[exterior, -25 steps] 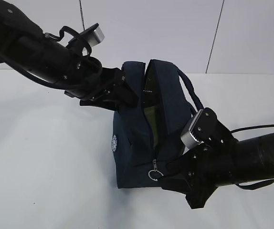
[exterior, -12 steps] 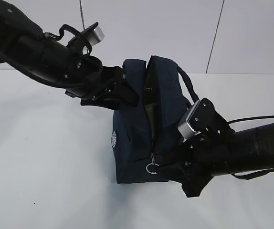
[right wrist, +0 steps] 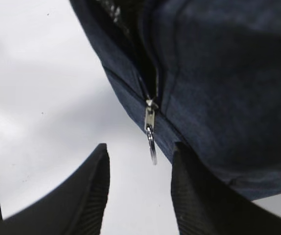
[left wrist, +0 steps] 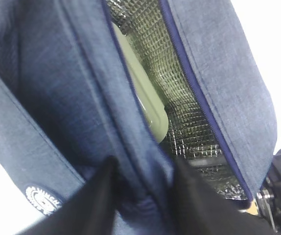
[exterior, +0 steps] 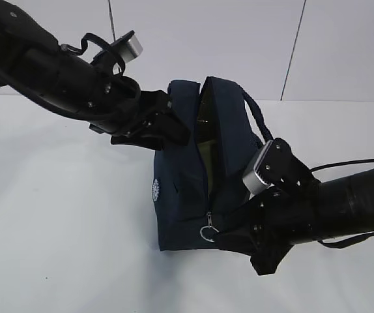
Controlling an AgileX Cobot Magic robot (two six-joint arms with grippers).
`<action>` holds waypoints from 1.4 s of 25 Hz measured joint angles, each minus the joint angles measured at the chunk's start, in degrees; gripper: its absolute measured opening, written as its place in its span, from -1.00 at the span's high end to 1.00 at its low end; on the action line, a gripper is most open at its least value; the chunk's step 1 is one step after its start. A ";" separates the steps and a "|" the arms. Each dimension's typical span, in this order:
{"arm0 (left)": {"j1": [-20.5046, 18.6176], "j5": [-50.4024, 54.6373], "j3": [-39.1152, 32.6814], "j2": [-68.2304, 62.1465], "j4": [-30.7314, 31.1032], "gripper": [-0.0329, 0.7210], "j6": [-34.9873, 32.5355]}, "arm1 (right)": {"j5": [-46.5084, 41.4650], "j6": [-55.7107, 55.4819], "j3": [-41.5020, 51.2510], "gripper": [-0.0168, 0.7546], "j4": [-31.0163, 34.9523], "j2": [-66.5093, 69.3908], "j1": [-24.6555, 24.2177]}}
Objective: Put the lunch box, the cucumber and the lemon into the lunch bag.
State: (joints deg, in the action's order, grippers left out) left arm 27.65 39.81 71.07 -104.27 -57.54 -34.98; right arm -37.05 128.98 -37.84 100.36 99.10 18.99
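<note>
Two grippers work at the lunch bag (exterior: 200,176), which stands upright on the white desk (exterior: 63,228) with its top gaping. The left gripper (left wrist: 140,196) is open around the bag's near wall at the rim: in the left wrist view one dark finger (left wrist: 99,200) lies on the outside of the navy fabric and the other on the inner side, with the fold of cloth loose between them, and the jaws still stand wider apart than the thickness of the cloth. Just past that rim, the lunch box (left wrist: 145,98) sits inside the bag on its edge, its pale green lid showing against the silvery quilted lining (left wrist: 179,112). The round white logo (exterior: 155,192) faces left on the bag's side. The cucumber and the lemon cannot be seen in any view.

The right gripper (right wrist: 139,196) is down at the bag's lower front corner, jaws spread about halfway and grasping nothing. Its two ribbed fingers (right wrist: 86,196) flank the metal ring pull (right wrist: 152,144) of the zipper, which hangs free between and just beyond them, touching neither as far as the right wrist view shows. The right-hand finger lies close against the bag's fabric. One loop handle (exterior: 257,124) droops over the bag's far side.
</note>
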 joint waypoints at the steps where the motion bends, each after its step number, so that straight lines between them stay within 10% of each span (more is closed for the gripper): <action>1: 0.00 0.00 0.00 0.00 -0.13 -0.20 0.00 | 0.00 -0.26 0.00 0.06 -0.26 0.00 0.00; 12: 0.00 0.00 0.00 0.00 -0.60 0.78 0.09 | -0.93 -0.64 0.00 0.06 -0.75 0.00 0.00; 35: 0.00 1.07 0.00 0.00 -0.60 0.82 0.09 | -2.28 -0.74 -2.81 0.06 -0.70 4.00 0.00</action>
State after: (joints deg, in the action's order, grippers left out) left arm 27.65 40.88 71.07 -104.27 -58.14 -34.88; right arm -39.33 128.24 -40.64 99.66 103.10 18.99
